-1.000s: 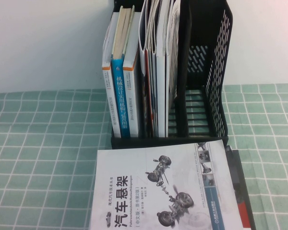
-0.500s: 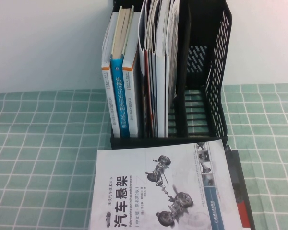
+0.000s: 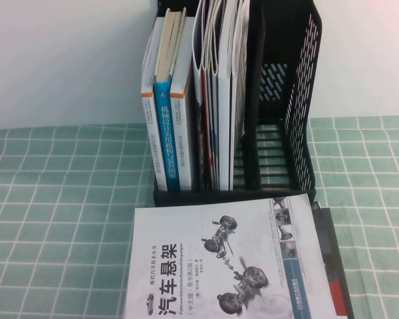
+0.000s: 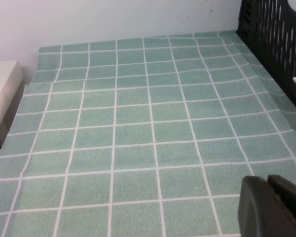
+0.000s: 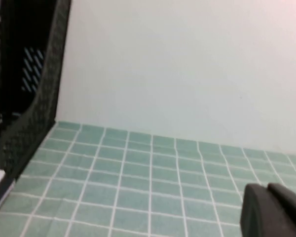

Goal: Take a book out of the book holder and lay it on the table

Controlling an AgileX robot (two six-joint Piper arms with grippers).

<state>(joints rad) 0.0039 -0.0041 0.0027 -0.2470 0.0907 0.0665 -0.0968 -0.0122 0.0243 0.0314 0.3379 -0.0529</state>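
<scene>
The book (image 3: 219, 266) is lying flat on the tabletop (image 3: 60, 219), cover up, just in front of the book holder (image 3: 279, 133). We are seeing a large, thin volume with a white cover, grey drawings of a car chassis and suspension spreading across it, a bold black Chinese title sitting near its lower left, and a narrow strip of small photographs running down its right edge. Its far edge is lying just short of the holder's base, or touching it; we cannot tell which.

The tall black holder is standing upright at the back of the green, white-gridded cloth, its perforated side wall facing right. A blue-spined book (image 3: 165, 139) and several thin white volumes are filling its left slots, while the right slots are showing bare.

The left gripper (image 4: 274, 207) is hovering over bare cloth to the holder's left; its fingers are standing closed on nothing. The right gripper (image 5: 274, 212) is hanging closed and holding nothing, above the cloth on the holder's right.
</scene>
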